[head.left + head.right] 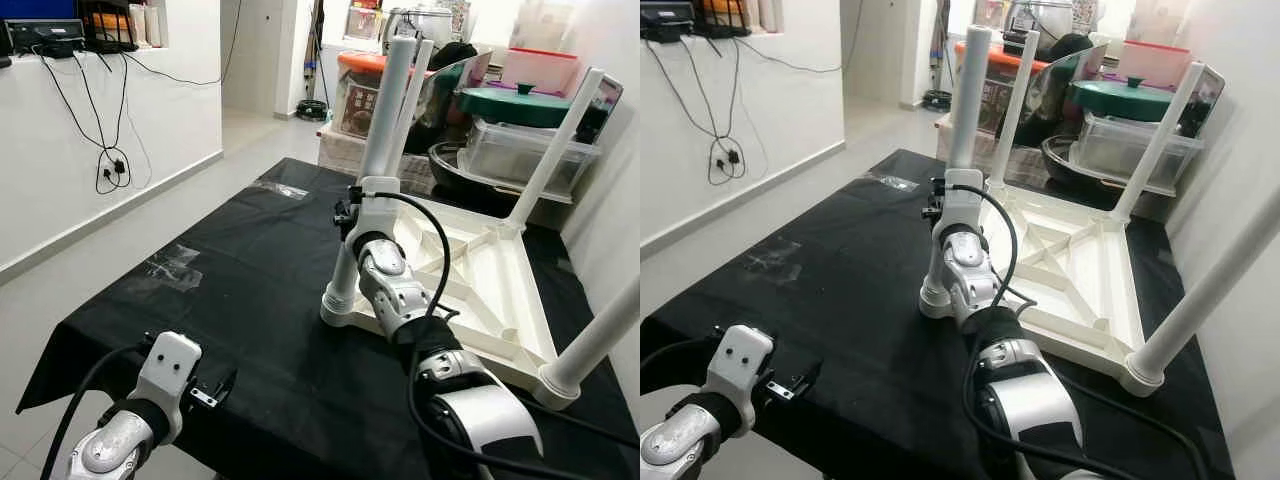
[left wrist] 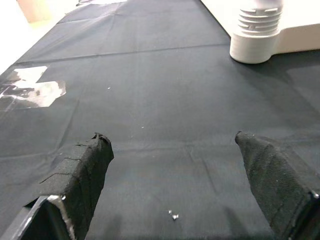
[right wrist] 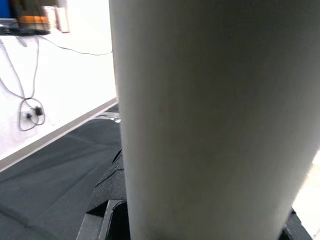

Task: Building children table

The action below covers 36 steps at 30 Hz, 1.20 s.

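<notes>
Lying upside down on the black cloth, the white tabletop of the children's table — four white legs pointing up, one at each corner. Closing around the near-left leg partway up its length, the right gripper, its black fingers pressing against the tube, which is looming large and pale in the right wrist view. Hovering low over the near edge of the cloth, well apart from the table, the left gripper — fingers spreading wide, gripping nothing, facing the ribbed socket at the foot of that same leg.
</notes>
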### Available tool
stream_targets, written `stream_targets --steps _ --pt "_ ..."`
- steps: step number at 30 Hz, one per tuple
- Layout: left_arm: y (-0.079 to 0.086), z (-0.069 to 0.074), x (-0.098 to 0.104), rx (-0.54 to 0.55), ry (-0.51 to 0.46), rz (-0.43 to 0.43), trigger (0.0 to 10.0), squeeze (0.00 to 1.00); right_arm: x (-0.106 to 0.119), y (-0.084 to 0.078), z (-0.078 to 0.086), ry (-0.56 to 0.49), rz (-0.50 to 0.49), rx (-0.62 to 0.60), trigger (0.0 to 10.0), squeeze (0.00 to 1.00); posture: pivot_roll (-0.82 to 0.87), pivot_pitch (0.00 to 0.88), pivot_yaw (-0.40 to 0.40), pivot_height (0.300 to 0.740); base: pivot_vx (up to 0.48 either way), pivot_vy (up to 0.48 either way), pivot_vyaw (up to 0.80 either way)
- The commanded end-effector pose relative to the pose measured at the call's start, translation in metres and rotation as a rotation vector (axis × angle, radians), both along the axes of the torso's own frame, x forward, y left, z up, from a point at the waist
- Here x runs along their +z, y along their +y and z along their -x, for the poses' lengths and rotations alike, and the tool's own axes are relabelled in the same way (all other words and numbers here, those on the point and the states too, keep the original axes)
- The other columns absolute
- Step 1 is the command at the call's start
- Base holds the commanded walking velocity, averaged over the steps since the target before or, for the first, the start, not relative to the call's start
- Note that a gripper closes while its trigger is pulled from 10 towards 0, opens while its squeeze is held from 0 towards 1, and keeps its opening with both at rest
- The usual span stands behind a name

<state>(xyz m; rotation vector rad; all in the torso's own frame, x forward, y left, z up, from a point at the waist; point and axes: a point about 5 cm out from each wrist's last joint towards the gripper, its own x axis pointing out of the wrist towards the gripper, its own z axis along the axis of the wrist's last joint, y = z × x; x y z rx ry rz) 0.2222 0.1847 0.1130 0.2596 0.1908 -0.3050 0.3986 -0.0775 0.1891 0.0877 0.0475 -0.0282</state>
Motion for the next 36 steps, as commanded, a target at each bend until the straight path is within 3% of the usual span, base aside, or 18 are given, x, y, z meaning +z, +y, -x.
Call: stream_targets --steps 1,9,19,20,21,22,34,35,36 --pt "-0.005 -0.003 0.0 -0.008 -0.012 0.007 10.0 0.0 -0.055 -0.008 0.012 0.255 0.021 -0.058 0.0 0.0 0.11 0.0 -0.132 0.74 0.0 0.0 0.0" --pt "-0.006 -0.003 -0.002 0.001 -0.009 0.012 10.0 0.0 -0.065 0.011 0.022 0.333 -0.006 -0.159 0.0 0.0 0.11 0.0 -0.139 0.74 0.0 0.0 0.0" --pt "-0.004 -0.002 -0.002 0.007 -0.007 0.009 10.0 0.0 -0.055 0.012 0.021 0.3 -0.023 -0.189 0.0 0.0 0.11 0.0 -0.134 0.74 0.0 0.0 0.0" --pt "-0.004 -0.002 -0.002 0.005 -0.006 0.008 10.0 0.0 -0.051 0.012 0.02 0.286 -0.025 -0.183 1.9 0.0 0.11 0.0 -0.132 0.74 0.0 0.0 0.0" --pt "-0.004 -0.002 -0.002 0.005 -0.006 0.008 10.0 0.0 -0.051 0.012 0.02 0.286 -0.025 -0.183 1.9 0.0 0.11 0.0 -0.132 0.74 0.0 0.0 0.0" --pt "-0.004 -0.003 -0.002 0.003 -0.006 0.007 10.0 0.0 -0.047 0.012 0.018 0.279 -0.027 -0.176 10.0 0.0 0.11 0.0 -0.13 0.74 0.0 0.0 0.0" --pt "-0.004 -0.004 -0.002 -0.002 -0.006 0.002 10.0 0.0 -0.035 0.013 0.018 0.259 -0.078 -0.207 10.0 0.01 0.11 0.0 -0.128 0.74 0.0 0.0 0.0" --pt "-0.004 -0.004 -0.002 -0.003 -0.006 0.002 10.0 0.0 -0.034 0.012 0.017 0.256 -0.082 -0.208 10.0 0.35 0.11 0.0 -0.128 0.74 0.0 0.0 0.0" --pt "-0.004 -0.004 -0.002 -0.003 -0.005 0.002 10.0 0.0 -0.033 0.012 0.017 0.254 -0.085 -0.209 10.0 0.35 0.11 0.0 -0.128 0.74 0.0 0.0 0.0"
